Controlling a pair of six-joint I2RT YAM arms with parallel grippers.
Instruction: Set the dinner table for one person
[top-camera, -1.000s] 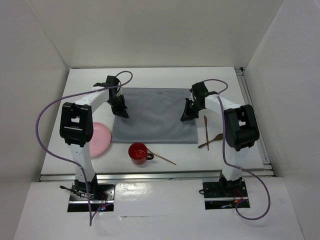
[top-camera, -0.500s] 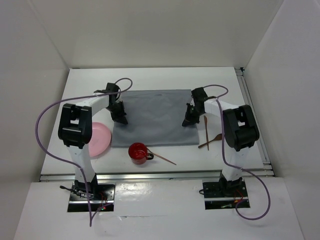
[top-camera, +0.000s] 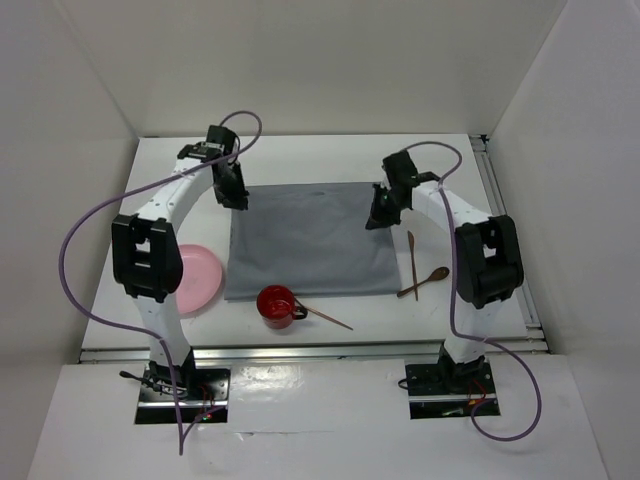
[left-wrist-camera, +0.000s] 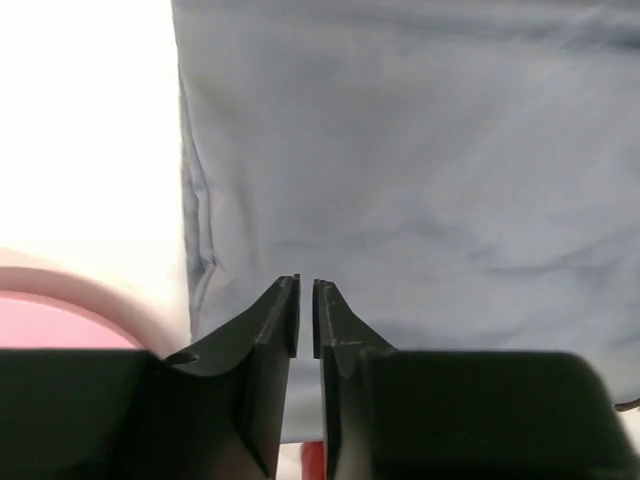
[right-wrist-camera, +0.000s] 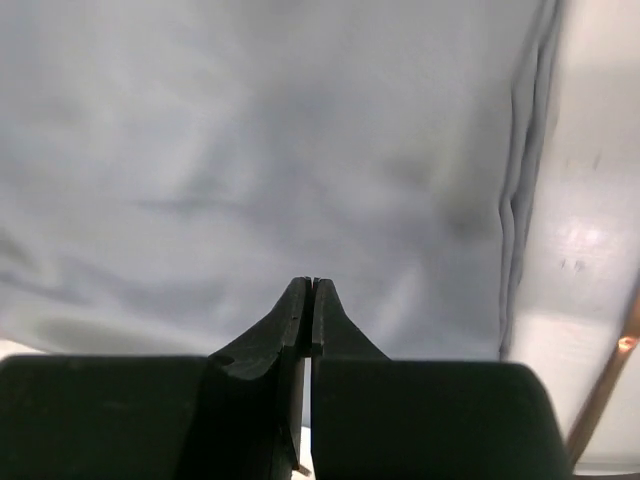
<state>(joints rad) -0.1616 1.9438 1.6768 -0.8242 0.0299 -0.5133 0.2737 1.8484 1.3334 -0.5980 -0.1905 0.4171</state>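
- Looks like the placemat step, nearly finished; grey cloth spread flat mid-way across the white tabletop, itself running from the arm bases to the far wall.
- Hovering at the cloth's far-left corner, the left jaws: closed to a thin slit, nothing visibly between; at the far-right corner, the right jaws: pressed together, pinching nothing visible either.
- Judged early in the task; pink plate off the cloth's near-left corner, red cup just beside the near edge with 1 wooden stick next to it, wooden spoon and a second stick crossed to the cloth's right; none on the cloth yet.
- Next, probably: lifting clear, spreading 1 pair of jaws and reaching for the plate; calls for a low approach to its thin rim without snagging the cloth.
- From the top view only: the whole layout, both arms, cup and spoon; no reading of jaw gap there.
- From the left wrist view only: the slit itself, a crease down the cloth's left edge, a sliver of plate rim.
- From the right wrist view only: jaws fully together, a rumpled right hem, a brown stick at the lower right corner.
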